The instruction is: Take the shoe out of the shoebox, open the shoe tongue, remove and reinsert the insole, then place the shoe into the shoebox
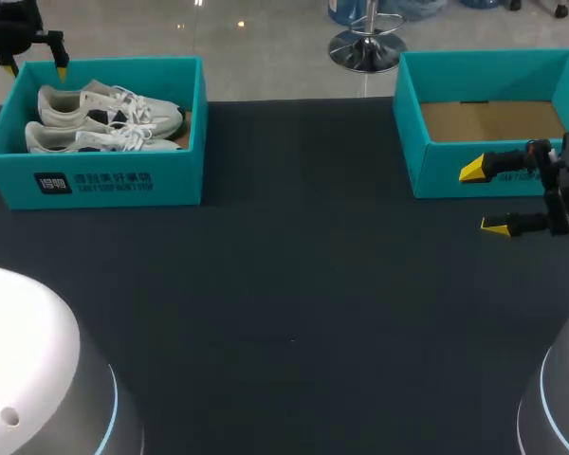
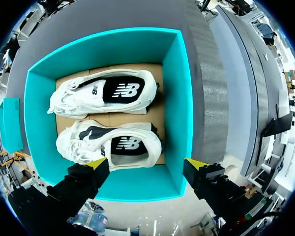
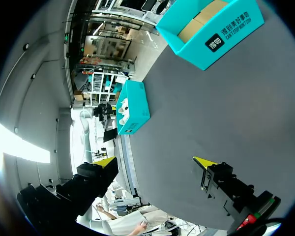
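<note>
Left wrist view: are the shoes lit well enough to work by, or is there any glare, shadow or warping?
Left wrist view: shoes evenly lit, no glare, insoles plainly visible; the box walls bow with the fisheye. Head view: matte table shows no glare, its edges straight. Right wrist view: heavy warping, the table curves.

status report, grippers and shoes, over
Left gripper open, above left shoebox. Both shoes inside, side by side. Right gripper open, beside empty shoebox. Nothing covering the shoes.
</note>
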`<state>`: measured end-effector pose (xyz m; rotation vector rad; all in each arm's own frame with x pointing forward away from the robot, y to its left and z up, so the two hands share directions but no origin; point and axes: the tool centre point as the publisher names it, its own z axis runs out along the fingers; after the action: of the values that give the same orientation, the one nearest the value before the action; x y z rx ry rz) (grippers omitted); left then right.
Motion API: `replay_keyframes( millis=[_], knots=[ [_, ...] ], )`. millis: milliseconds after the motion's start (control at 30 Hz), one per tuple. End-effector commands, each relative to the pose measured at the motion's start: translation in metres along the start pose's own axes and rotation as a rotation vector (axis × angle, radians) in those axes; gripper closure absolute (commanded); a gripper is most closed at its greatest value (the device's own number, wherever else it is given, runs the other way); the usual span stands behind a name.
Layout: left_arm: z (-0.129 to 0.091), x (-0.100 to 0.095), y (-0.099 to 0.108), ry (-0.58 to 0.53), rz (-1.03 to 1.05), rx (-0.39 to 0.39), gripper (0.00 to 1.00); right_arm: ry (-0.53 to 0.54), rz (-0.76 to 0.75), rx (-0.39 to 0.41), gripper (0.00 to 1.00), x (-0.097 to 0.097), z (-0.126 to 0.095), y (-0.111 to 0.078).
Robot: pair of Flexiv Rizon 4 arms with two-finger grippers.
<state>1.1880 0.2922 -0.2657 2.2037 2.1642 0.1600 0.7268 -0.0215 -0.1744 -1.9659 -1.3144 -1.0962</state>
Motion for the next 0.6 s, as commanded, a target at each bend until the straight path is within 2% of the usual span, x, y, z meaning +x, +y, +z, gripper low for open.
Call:
replay_keyframes(
  millis=[33,567,600],
  knots=[
    [-0.0405,-0.0022,-0.0376,0.047,-0.034,-0.039,0.0,-0.003,0.001,-0.003,0.0,0.0001,0.0001,-0.0012],
    [-0.0439,-0.0028,-0.0397,0.06,-0.015,-0.047,0.0,-0.003,0.001,-0.003,0.0,0.0001,0.0001,-0.0012],
    [-0.0427,-0.0031,-0.0444,0.058,-0.034,-0.03,0.0,-0.003,0.001,-0.003,0.0,0.0001,0.0001,-0.0012]
  ],
)
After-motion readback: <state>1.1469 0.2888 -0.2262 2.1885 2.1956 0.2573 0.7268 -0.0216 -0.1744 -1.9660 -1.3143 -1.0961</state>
